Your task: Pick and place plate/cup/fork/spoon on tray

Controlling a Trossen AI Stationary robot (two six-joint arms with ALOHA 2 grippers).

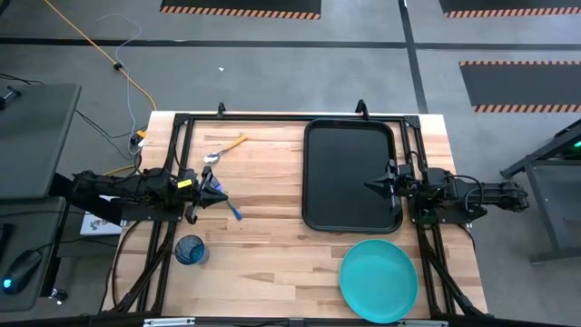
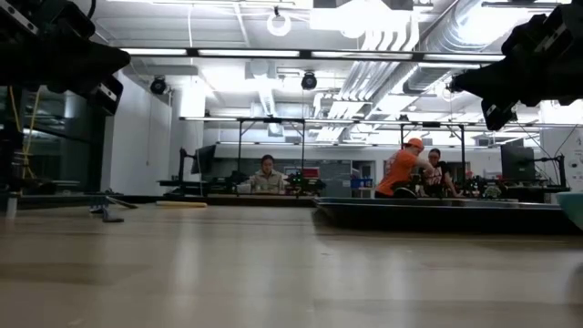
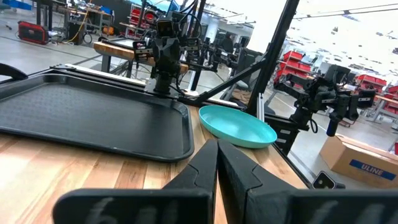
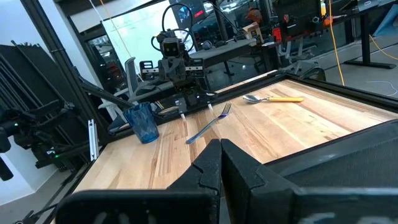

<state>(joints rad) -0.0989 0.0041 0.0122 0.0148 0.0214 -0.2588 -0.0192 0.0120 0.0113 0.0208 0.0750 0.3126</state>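
The black tray (image 1: 352, 177) lies on the table's far right part, with nothing on it. The turquoise plate (image 1: 379, 280) lies at the near right corner. The dark-blue cup (image 1: 191, 250) stands upright near the left edge. The light-blue fork (image 1: 232, 209) lies flat just right of my left gripper. The spoon (image 1: 224, 150) with the yellow handle lies at the far left. My left gripper (image 1: 221, 194) is shut and empty above the table's left side. My right gripper (image 1: 370, 187) is shut and empty above the tray's right edge.
Black frame rails run along the table's left, far and right sides (image 1: 272, 118). Bare wood lies between the fork and the tray (image 1: 272, 218). People sit and stand at benches in the room beyond the table (image 2: 405, 173).
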